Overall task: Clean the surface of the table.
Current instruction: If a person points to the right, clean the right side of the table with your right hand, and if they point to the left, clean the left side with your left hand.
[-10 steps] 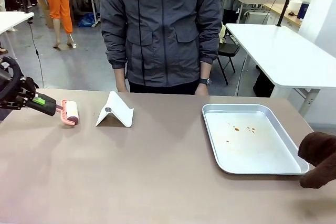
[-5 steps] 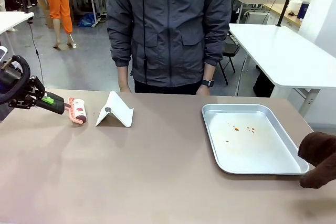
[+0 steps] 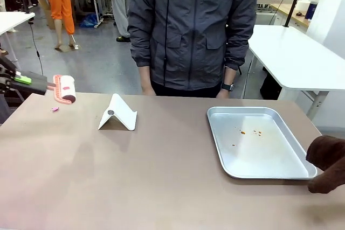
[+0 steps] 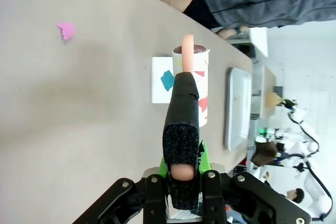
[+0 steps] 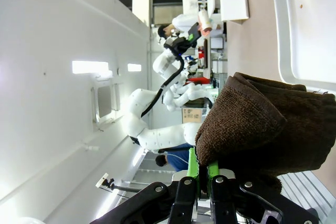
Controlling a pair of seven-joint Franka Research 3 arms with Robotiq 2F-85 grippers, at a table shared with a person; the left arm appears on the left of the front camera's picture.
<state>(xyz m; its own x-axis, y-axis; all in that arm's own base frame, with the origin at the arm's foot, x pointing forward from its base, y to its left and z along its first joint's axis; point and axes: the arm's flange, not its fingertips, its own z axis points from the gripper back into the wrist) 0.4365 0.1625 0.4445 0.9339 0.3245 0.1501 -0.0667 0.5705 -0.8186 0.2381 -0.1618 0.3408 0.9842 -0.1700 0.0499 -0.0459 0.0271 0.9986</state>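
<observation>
Your left claw (image 3: 26, 81) sits at the far-left corner of the table (image 3: 161, 181). It is clamped on the handle of a pink roller (image 3: 66, 89). The roller hangs well above the top, off the surface. In the left wrist view you see black pads pressing the handle from both sides, and teal and red scraps stuck to the roll.

A small pink scrap (image 3: 55, 109) lies on the table below the roller, apart from it.

A white folded stand (image 3: 117, 113) is upright as a tent, to the right of the scrap.

A silver tray (image 3: 242, 110) lies flat on the right half of the table. There are a few brown spots on its floor.

Your right claw (image 5: 203, 174) is clamped on a brown cloth (image 3: 328, 162). The cloth is bunched at the right edge, just beside the tray's near-right corner. You cannot tell whether it touches the top.

The table spans the whole foreground, a matte taupe, with stand, tray and scrap on it.

A person (image 3: 194, 30) in a grey jacket stands at the far edge, arms down, a watch on one wrist.
</observation>
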